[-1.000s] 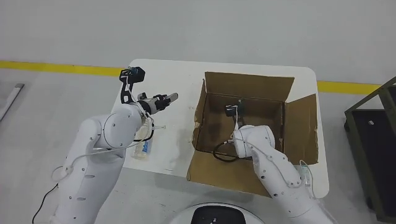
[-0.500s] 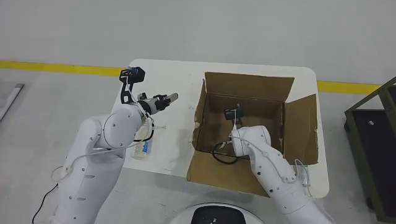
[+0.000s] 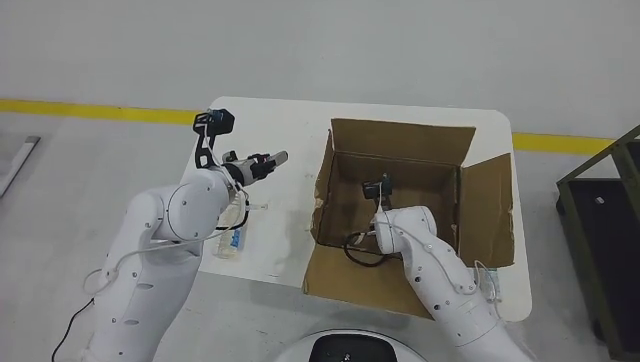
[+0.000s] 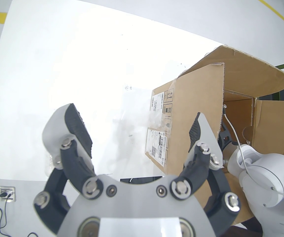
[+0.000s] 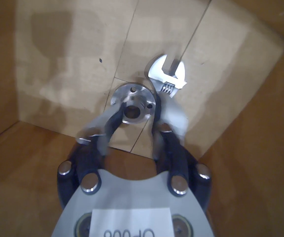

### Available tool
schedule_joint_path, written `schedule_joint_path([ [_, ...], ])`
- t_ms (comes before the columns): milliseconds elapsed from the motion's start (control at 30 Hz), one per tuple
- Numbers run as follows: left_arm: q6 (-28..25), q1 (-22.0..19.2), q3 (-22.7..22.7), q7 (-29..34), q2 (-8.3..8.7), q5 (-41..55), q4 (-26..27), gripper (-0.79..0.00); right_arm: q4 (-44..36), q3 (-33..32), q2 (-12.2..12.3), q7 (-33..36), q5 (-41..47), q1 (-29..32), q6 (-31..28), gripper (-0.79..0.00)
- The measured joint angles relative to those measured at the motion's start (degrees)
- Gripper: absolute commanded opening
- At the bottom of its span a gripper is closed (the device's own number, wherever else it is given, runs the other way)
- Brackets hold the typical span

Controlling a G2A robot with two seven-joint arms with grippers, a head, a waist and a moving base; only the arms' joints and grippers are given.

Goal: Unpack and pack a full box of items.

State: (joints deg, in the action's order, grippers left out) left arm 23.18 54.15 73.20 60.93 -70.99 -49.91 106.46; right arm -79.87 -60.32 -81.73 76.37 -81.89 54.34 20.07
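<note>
Top view: I'm seeing brown cardboard box (image 3: 400, 142), flaps open, sitting right of centre on white rounded table (image 3: 280, 122). Clear bottle (image 3: 228, 240) lying at left.

Left wrist view: left gripper (image 4: 134, 114) gaping wide, holding nothing, ribbed black pads (image 4: 77, 122) showing.

Right wrist view: right gripper (image 5: 137, 107) standing partly open, blurred fingers (image 5: 107, 122) straddling shiny round flange (image 5: 132, 94) at centre on box floor. I'm not making out contact. Steel wrench (image 5: 167, 75) lying just beside, upper right.
</note>
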Motion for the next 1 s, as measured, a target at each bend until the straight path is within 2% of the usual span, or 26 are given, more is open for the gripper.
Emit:
schedule_joint_path([
  [300,0.0,0.0,0.0,0.0,0.0,0.0,0.0,0.0,-2.5,-1.8,0.0,0.5,-0.2,0.7,-0.9,-0.449],
  [1000,0.0,0.0,0.0,0.0,0.0,0.0,0.0,0.0,1.7,-1.5,-1.3,-1.2,0.3,-0.1,-0.5,-0.483],
])
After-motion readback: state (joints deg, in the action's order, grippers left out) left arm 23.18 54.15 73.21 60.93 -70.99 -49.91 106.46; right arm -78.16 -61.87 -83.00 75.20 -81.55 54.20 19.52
